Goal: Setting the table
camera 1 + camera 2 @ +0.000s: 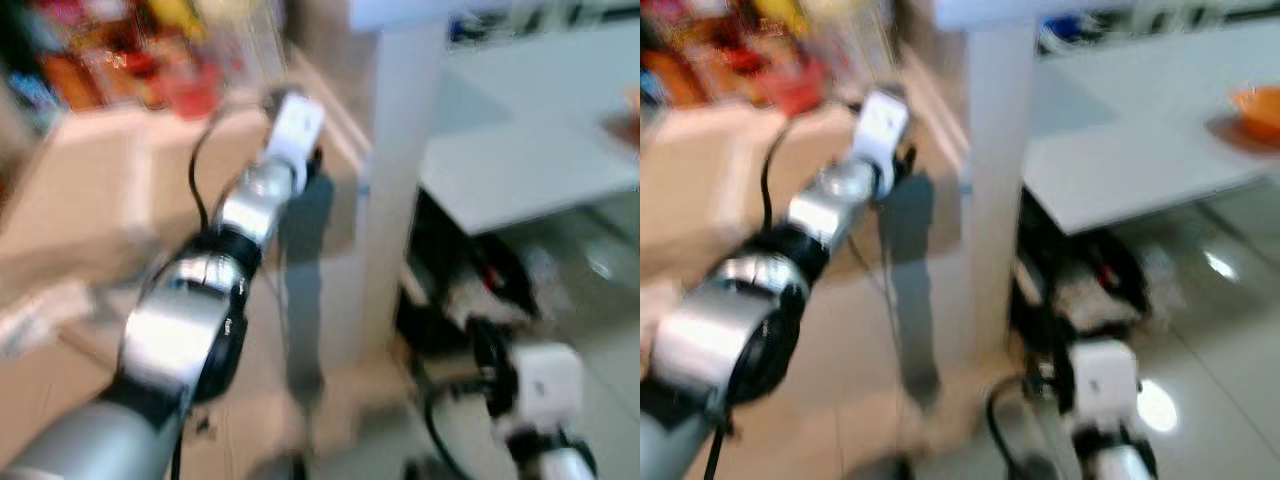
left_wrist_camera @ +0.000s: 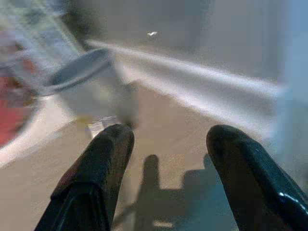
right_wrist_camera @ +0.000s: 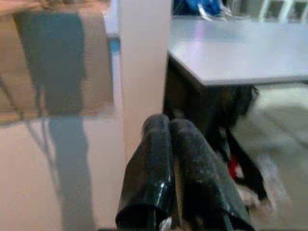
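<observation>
- Closest to my head camera is the left arm [image 1: 190,330], silver and raised, reaching forward and up on my left side; the whole picture is blurred.
- At its far end I see the white wrist block, and the left gripper [image 2: 168,144] beyond it is released: in the left wrist view its two black fingers [image 2: 103,163] stand well apart with nothing between them.
- Past those fingers lies a pale brown table top with the gripper's shadow on it, and beyond that a blurred grey-and-white cup [image 2: 91,84], seemingly tilted; I cannot tell what it rests on.
- Beside the cup is something red [image 2: 12,113], too smeared for me to name.
- Low on my right, the right gripper [image 3: 168,130] is clenched: its two black fingers [image 3: 149,163] press together in the right wrist view, and they hold nothing.
- My right arm [image 1: 1102,395] hangs low, near the bottom edge of the head views.
- Ahead of that gripper stands a white post [image 3: 143,72], upright from the floor.
- Just behind the post is another table [image 1: 1140,150], grey-topped, with dark clutter [image 1: 1080,270] underneath it.
- On the table's far right edge sits an orange bowl [image 1: 1258,105], well apart from both grippers.
- Off to my far left are colourful packages [image 1: 130,55], red and yellow, too blurred to read.
</observation>
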`<state>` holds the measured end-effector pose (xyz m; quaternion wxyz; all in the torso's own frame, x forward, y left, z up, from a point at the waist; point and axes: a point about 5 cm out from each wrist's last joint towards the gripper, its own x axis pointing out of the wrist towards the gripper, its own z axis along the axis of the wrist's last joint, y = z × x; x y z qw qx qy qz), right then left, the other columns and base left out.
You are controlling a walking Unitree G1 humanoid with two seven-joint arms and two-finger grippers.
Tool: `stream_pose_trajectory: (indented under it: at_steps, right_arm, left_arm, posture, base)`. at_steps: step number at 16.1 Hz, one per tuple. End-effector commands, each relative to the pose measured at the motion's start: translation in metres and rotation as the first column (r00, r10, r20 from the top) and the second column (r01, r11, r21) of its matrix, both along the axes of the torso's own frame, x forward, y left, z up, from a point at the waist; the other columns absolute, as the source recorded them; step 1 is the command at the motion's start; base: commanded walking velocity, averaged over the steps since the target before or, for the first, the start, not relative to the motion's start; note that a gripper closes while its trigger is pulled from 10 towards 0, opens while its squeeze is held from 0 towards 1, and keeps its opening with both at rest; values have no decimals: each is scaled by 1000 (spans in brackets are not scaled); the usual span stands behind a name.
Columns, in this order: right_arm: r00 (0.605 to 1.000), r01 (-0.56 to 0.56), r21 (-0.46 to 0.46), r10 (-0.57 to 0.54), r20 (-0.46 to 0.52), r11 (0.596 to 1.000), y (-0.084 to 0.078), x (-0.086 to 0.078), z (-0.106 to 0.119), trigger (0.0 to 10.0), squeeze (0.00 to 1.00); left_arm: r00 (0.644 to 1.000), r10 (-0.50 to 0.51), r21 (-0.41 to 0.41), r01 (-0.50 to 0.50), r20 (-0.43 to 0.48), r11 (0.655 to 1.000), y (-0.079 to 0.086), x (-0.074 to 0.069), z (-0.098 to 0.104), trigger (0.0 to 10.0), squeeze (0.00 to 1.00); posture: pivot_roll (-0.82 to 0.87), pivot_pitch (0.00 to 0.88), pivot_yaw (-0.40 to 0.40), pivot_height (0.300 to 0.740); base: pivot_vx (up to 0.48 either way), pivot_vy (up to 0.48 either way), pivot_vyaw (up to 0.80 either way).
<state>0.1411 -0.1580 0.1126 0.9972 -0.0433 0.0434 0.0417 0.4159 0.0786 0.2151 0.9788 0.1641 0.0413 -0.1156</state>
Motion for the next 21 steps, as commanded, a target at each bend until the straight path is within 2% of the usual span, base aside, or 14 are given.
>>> stream_pose_trajectory:
  at_steps: [1, 4, 7, 9, 12, 14, 15, 16, 17, 18, 19, 20, 21]
  right_arm:
    - [1000, -5, 6, 5, 9, 1000, 0, -5, 5, 10000, 0]
    - [1000, 2, 6, -2, -16, 1000, 1, -14, 7, 10000, 0]
    - [1000, 8, 10, -8, -12, 1000, 4, -12, 6, 10000, 0]
    - [1000, 8, 17, -8, 9, 1000, 5, 0, 4, 10000, 0]
    - [999, -19, 36, 18, 34, 999, 9, 17, 0, 10000, 0]
    - [998, -12, 49, 9, 61, 999, 8, 31, -1, 10000, 0]
    - [998, -11, 50, 8, 65, 999, 8, 33, -1, 10000, 0]
    - [997, -10, 52, 6, 81, 999, 7, 42, -2, 10000, 0]
    - [996, -9, 51, 5, 90, 999, 7, 46, -2, 10000, 0]
    - [993, 3, 51, -9, 117, 999, 7, 58, 0, 10000, 0]
    - [991, 12, 52, -19, 131, 999, 6, 63, 2, 10000, 0]
    - [984, 50, 54, -59, 170, 997, 2, 73, 7, 10000, 0]
    - [980, 64, 55, -73, 184, 996, 2, 76, 8, 10000, 0]
  left_arm:
    - [1000, 20, -30, -20, 7, 999, 0, 2, 6, 10000, 0]
    - [999, 30, -55, -29, 13, 998, -3, 4, 11, 10000, 0]
    - [999, 13, -22, -13, 32, 1000, -4, 3, 7, 10000, 0]
    - [991, -48, -63, 57, 128, 996, -3, 0, 12, 10000, 0]
    - [948, -57, -59, 80, 314, 995, 19, -7, 21, 10000, 0]
    - [920, -87, -80, 127, 383, 989, 30, -21, 18, 10000, 0]
    - [916, -95, -91, 141, 390, 986, 32, -24, 16, 10000, 0]
    - [903, -122, -109, 181, 411, 977, 38, -37, 10, 10000, 0]
    - [904, -124, -114, 186, 409, 976, 42, -43, 6, 10000, 0]
    - [913, -86, -159, 161, 398, 974, 54, -60, -5, 10000, 0]
    - [913, -68, -179, 152, 402, 972, 58, -67, -8, 10000, 0]
    - [904, -27, -202, 125, 426, 971, 67, -88, -14, 10000, 0]
    - [908, -6, -192, 95, 419, 977, 73, -101, -24, 10000, 0]
  posture:
    - [-229, 70, 81, 694]
    - [-242, 81, 87, 694]
    - [-233, 76, 99, 694]
    - [-188, 50, 97, 694]
    - [-125, 15, 84, 694]
    - [-84, 0, 77, 694]
    - [-79, 0, 76, 694]
    - [-52, 0, 75, 694]
    - [-47, 0, 75, 694]
    - [-26, 0, 78, 694]
    - [-20, 0, 80, 694]
    - [-16, 0, 80, 694]
    - [-14, 0, 79, 694]
  base:
    - [0, 0, 0]
    - [0, 0, 0]
    - [0, 0, 0]
    - [0, 0, 0]
    - [0, 0, 0]
    - [0, 0, 0]
    - [0, 0, 0]
    - [0, 0, 0]
    - [0, 0, 0]
    - [0, 0, 0]
    - [0, 0, 0]
    - [0, 0, 0]
    - [0, 0, 0]
